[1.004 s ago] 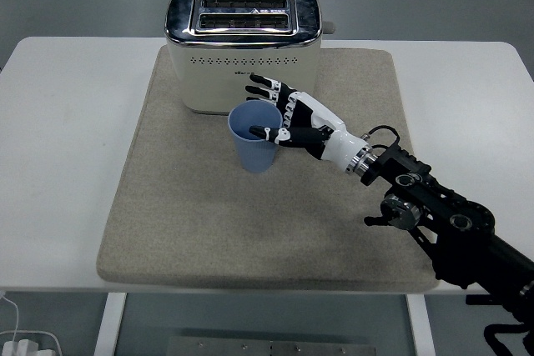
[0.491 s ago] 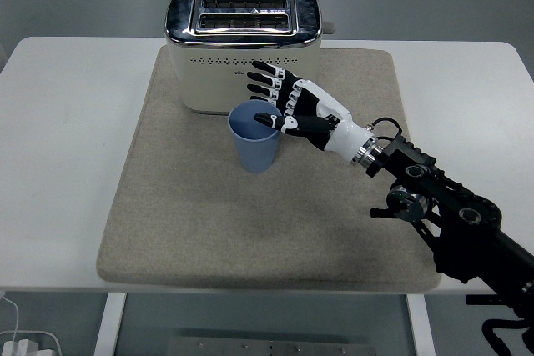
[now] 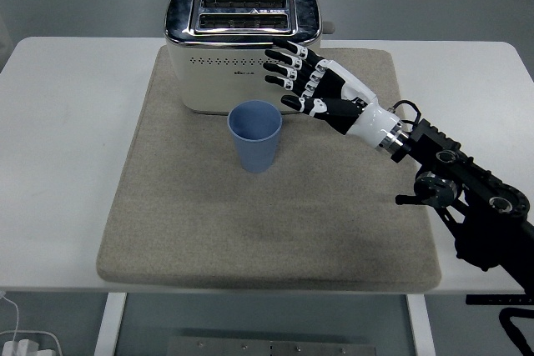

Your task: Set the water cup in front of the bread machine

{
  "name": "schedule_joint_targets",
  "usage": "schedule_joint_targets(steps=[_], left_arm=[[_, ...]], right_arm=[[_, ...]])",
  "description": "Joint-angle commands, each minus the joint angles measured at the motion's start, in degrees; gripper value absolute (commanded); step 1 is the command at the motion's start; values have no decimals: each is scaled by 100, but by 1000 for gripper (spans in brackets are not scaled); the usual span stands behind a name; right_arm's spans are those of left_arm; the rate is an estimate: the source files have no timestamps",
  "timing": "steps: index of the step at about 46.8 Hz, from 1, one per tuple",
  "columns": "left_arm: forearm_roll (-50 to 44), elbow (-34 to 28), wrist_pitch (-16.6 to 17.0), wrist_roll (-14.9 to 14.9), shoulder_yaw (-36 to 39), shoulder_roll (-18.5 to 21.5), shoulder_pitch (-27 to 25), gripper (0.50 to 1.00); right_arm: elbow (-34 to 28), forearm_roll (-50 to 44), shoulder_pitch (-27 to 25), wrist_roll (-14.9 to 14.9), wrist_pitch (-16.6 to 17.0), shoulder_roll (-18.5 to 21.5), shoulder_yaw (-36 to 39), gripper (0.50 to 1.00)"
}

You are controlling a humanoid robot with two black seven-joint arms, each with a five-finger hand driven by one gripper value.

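At the very bottom of the frame we see the table's [image 3: 58, 164] near edge, with a white plug and cable [image 3: 21, 341] in the lower left corner below it. On the table lies a beige mat [image 3: 167, 223] that covers most of the middle of the picture.

From the lower right corner our right arm [image 3: 467, 206] comes in, black and jointed, running up and to the left across the mat's right edge. It ends in the right hand [image 3: 321, 87], black and white, just right of centre and a little above it. We see its fingers [image 3: 284, 68] spread and stretched out toward the left, holding nothing. The hand is clear of the cup, up and to the right of it, and its fingertips show in front of the toaster's right front corner; we cannot tell whether they touch it.

The cup [image 3: 255, 136], blue and empty, stands upright on the mat near the centre of the frame. It is just in front of the toaster, close to its front face.

Farther back, at the upper centre, the toaster [image 3: 213, 68] stands on the far part of the mat, cream with a shiny top and two slots. A knob sticks out of its right side.
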Motion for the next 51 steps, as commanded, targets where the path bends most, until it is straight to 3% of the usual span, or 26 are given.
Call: schedule_joint_targets(steps=[1,14,22,30,34,41,51], left_arm=[[-1,-2,0,0,0,0,-1,1000],[-1,-2,0,0,0,0,-1,1000],[-1,-2,0,0,0,0,-1,1000],[-1,-2,0,0,0,0,-1,1000],[-1,-2,0,0,0,0,-1,1000],[-1,-2,0,0,0,0,-1,1000],[-1,-2,0,0,0,0,-1,1000]], right_arm=[[-10,123,16,31,74,-183,28,926],[-106,888,209,40,199,-895,54,926],[-546,959,420,31,199,-922,72,926],[-739,950,631,-118,-558,-816,54,921],[-783,950,754,-434,-866,-667,54,921],[-1205,1090,1079,-1242,-1516,-298,72,921],[-1469,2258,1343,-1858,-1886,-139,19,921]])
